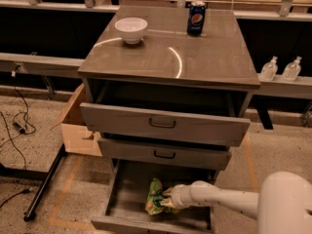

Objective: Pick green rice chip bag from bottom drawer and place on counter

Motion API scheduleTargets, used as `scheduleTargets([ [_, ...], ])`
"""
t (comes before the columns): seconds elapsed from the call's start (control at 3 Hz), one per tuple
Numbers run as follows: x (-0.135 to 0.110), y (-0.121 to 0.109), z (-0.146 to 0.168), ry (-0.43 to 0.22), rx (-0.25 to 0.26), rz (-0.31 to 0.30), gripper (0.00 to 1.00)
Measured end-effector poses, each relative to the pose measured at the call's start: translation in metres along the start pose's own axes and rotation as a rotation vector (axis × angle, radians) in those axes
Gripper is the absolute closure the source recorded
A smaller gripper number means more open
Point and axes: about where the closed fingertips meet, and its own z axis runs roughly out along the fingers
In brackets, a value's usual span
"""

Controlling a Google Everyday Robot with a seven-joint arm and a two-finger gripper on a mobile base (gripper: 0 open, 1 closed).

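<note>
Bag (pixel 154 203) lay in the bottom drawer (pixel 130 188), left of centre, long axis running roughly front to back. Gripper (pixel 166 202) reached in from the right, its tip against the bag's right edge. It had just closed on the bag. Bag's right side was hidden behind it. Counter (pixel 217 57) stood well above.

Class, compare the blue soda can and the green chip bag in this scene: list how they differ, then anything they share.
The blue soda can stands upright on the counter; the green rice chip bag lies in the bottom drawer. The can is a smooth cylinder; the bag is crinkled. Nothing touches the can; the tool is at the bag, inside the drawer. Both are small packages.
</note>
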Motion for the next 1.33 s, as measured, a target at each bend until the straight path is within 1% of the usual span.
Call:
scheduleTargets([
  [0.33, -0.003, 0.002, -0.069, -0.026, 0.067, 0.011, 1.00],
  [0.67, -0.018, 0.001, -0.139, -0.064, 0.114, 0.051, 1.00],
  [1.0, -0.044, -0.009, -0.223, -0.142, 0.154, 0.099, 1.00],
  [1.33, -0.044, -0.009, -0.223, -0.143, 0.154, 0.098, 1.00],
])
